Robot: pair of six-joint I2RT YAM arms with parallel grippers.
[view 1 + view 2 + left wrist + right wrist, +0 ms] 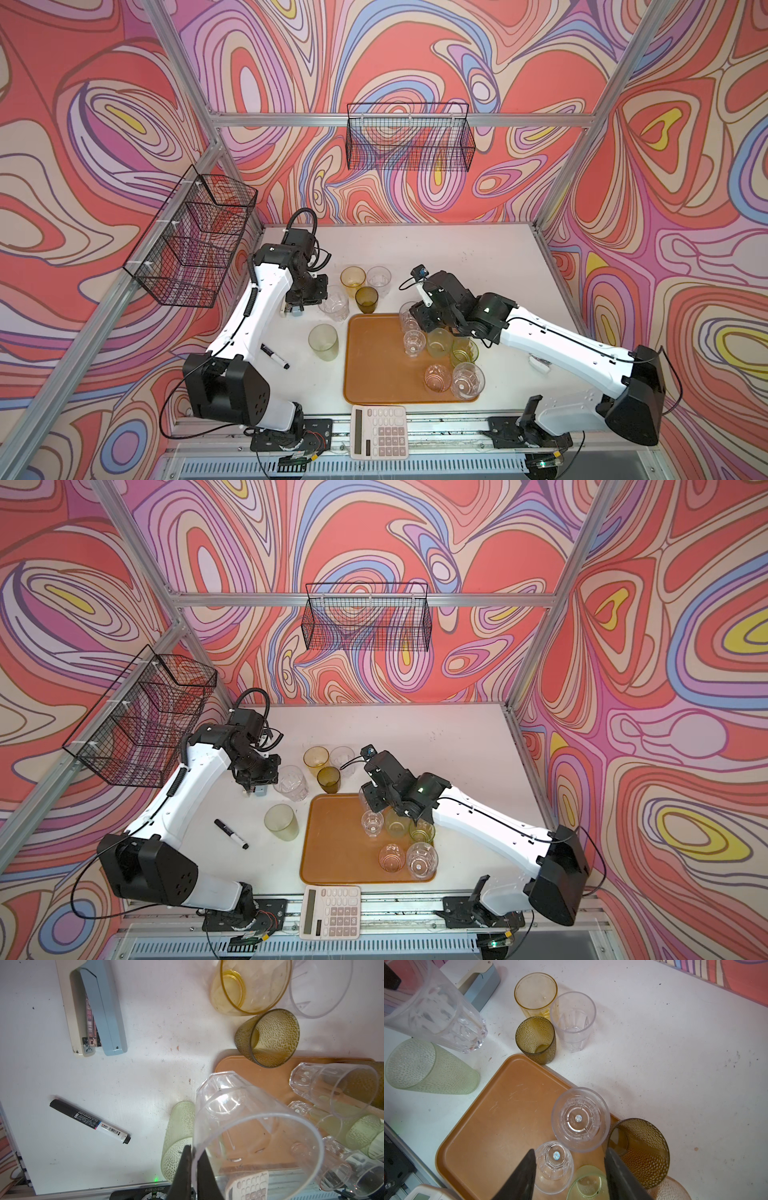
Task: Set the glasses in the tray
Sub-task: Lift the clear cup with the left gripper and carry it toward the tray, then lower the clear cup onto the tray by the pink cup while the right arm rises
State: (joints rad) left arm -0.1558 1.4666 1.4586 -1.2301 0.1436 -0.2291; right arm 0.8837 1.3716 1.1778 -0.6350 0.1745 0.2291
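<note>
My left gripper [194, 1148] is shut on the rim of a clear faceted glass [239, 1126], one finger inside and one outside. In both top views this glass [334, 305] [291, 783] is just beyond the far left corner of the orange-brown tray [374, 374] [340, 845]. An amber glass [353, 281], a clear one [378, 280], an olive-brown one [366, 300] and a tall pale green one [323, 343] stand on the table. Several glasses stand in the tray. My right gripper [571, 1149] [415, 320] hangs open over a small clear glass [554, 1165] and a pale green one [588, 1184].
A black marker [274, 356] lies left of the tray. A white calculator [378, 431] sits at the table's front edge. A blue-grey stapler [95, 1007] lies under the left arm. Wire baskets [409, 137] [195, 241] hang on the back and left walls.
</note>
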